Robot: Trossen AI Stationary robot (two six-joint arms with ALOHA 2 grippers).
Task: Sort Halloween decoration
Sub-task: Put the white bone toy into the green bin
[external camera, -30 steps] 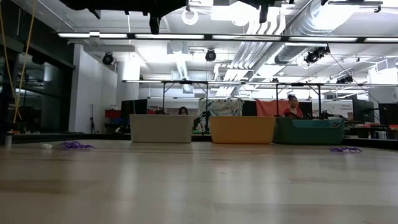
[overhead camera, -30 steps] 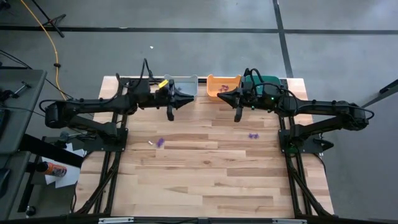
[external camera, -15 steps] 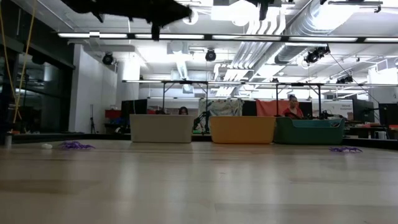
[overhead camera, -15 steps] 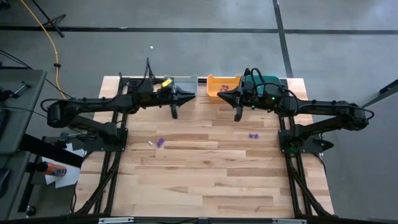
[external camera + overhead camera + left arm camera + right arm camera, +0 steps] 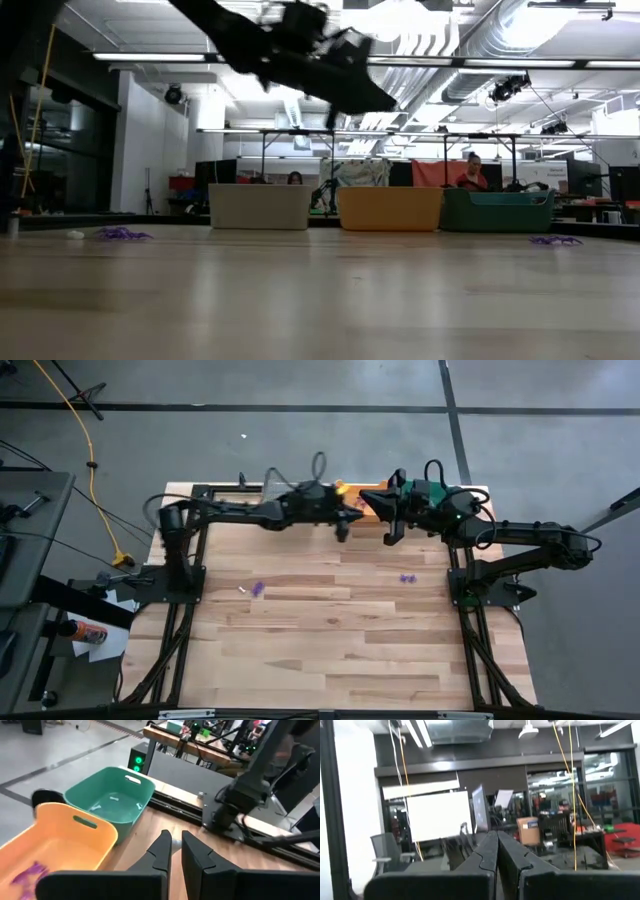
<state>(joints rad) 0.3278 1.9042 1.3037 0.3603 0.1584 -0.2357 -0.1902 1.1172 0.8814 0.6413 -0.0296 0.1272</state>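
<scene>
While both grippers' fingers (image 5: 172, 851) stay closed, the left's on a small white piece, purple trinkets (image 5: 257, 589) dot the table (image 5: 330, 650).

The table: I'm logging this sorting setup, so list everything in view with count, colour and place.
Bins: three at the far edge; grey, orange, teal.
Trinkets on the table: purple, one cluster left-centre, one right-centre; a small white piece beside the left cluster.
Trinkets in the orange bin: purple.
Table: one, light wood.
Left claw: shut on a small white piece, near the orange bin.
Right claw: shut, empty, by the teal bin.
</scene>
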